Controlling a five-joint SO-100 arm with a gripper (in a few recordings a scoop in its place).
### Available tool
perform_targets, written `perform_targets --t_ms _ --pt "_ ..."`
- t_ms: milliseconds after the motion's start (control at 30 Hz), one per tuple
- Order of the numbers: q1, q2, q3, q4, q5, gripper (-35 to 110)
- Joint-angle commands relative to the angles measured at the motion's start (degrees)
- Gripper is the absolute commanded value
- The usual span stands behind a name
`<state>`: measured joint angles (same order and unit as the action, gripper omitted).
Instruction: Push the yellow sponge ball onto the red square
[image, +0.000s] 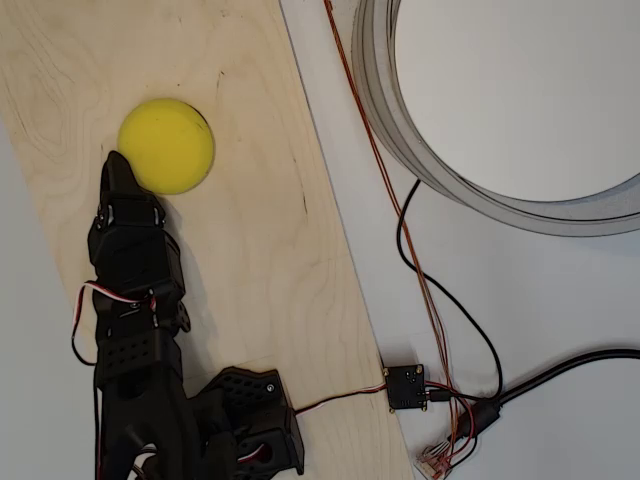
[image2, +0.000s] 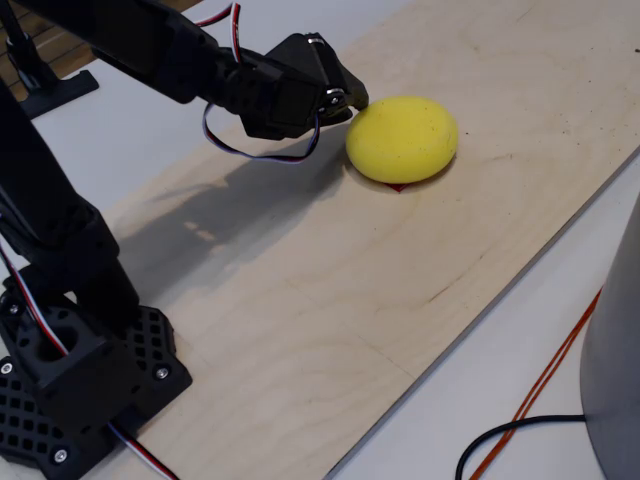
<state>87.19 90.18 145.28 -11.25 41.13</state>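
The yellow sponge ball (image: 166, 145) rests on the pale wooden board (image: 250, 220) near its far end. In the fixed view the ball (image2: 402, 138) covers almost all of the red square; only a thin red sliver (image2: 398, 187) peeks out under its near edge. My black gripper (image: 113, 162) is shut with nothing in it, and its tip touches the ball's lower-left side in the overhead view. From the fixed view the gripper (image2: 355, 100) meets the ball's upper-left side, low over the board.
A large grey round tub (image: 470, 190) stands off the board at the upper right. Orange and black cables (image: 420, 280) run to a small black circuit board (image: 406, 386). The arm's base (image2: 70, 370) sits at the board's near end.
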Motion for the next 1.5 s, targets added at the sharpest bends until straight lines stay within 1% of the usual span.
perform_targets --t_ms 0,533,700,833,1167,1467 --pt "0.4 3.5 0.7 -1.1 0.7 4" --pt "-0.1 11.4 2.9 0.0 0.0 4" --pt "1.8 17.7 2.7 1.7 -6.8 5" --pt "4.3 18.8 0.9 2.2 -11.9 4" --pt "9.1 12.0 -8.7 2.2 -19.5 5" --pt "9.8 0.3 -19.4 2.2 -19.0 5"
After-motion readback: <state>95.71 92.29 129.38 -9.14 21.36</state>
